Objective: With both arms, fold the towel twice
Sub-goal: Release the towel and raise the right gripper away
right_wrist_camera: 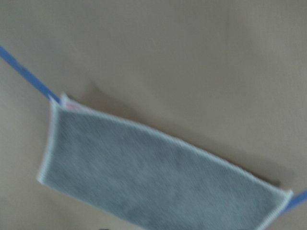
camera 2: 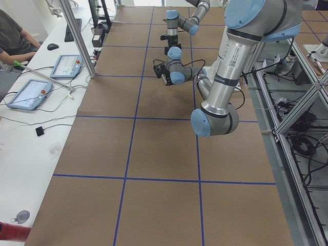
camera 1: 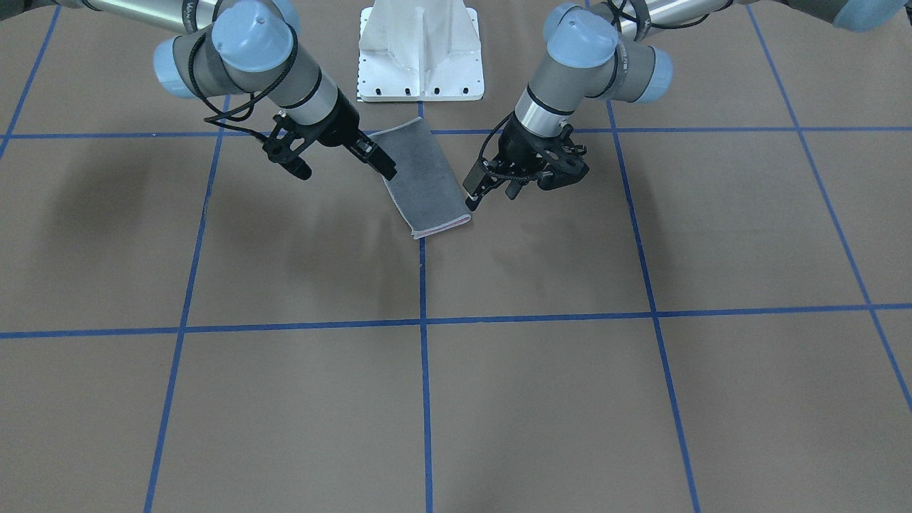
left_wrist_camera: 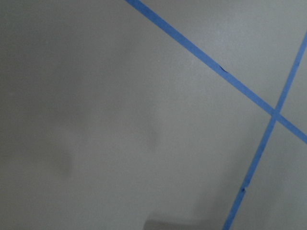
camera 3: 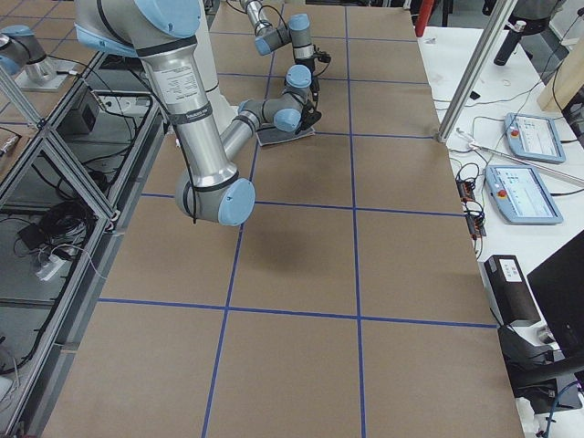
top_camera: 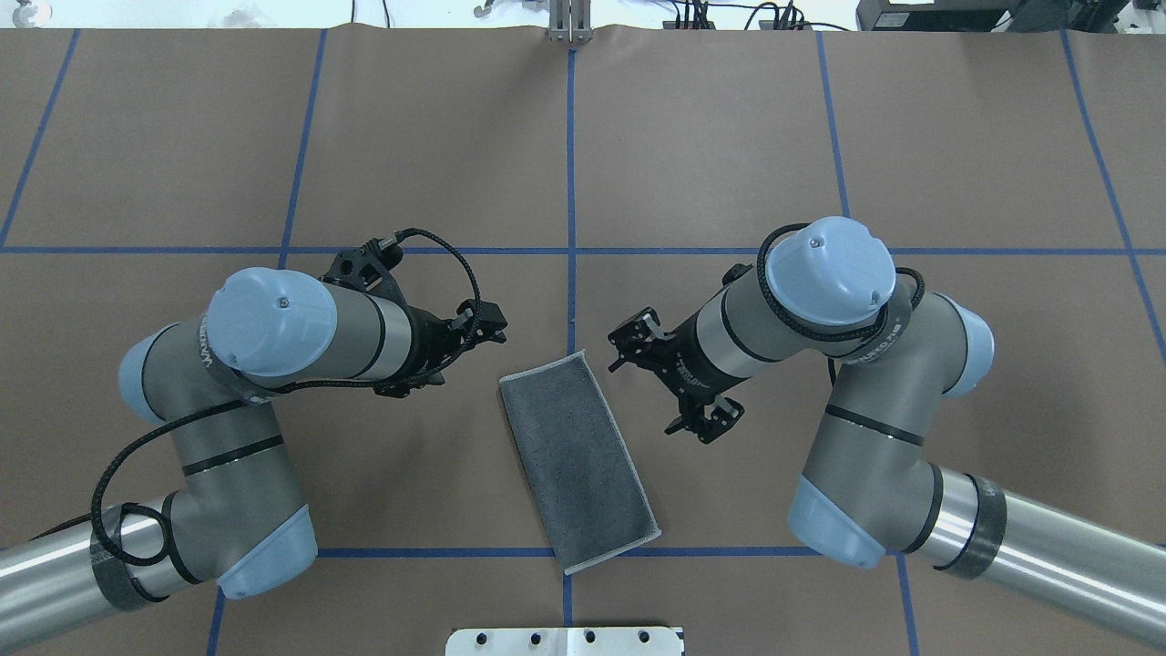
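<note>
Right at the robot's base you've got the white bolted pedestal, and just past it the towel lies flat on the brown-papered worktop. It's folded into a long narrow rectangle, grey face up, pale hem all round. It sits askew: its near short end crosses the blue tape line closest to the pedestal, and its far end lies across the centre tape line. Check the front-facing camera and you'll see a thin strip of pink peeping out under that far short edge. Now the claws, one on each side of the far end. The left claw hangs over the worktop near the towel's far corner on the robot's left, fingers apart, clear of the cloth. The right claw hovers just beside the other far corner, fingers apart too, and the overhead picture shows a gap between it and the hem. Your left wrist camera looks down on bare brown paper with two tape lines crossing. Your right wrist camera, a bit blurred, has the grey rectangle across its lower half with a speck of pink at one corner. Beyond the claws the worktop runs on in taped squares. Off its far edge, on the operators' side, lie two teach pendants, and a seated person shows at the corner.
</note>
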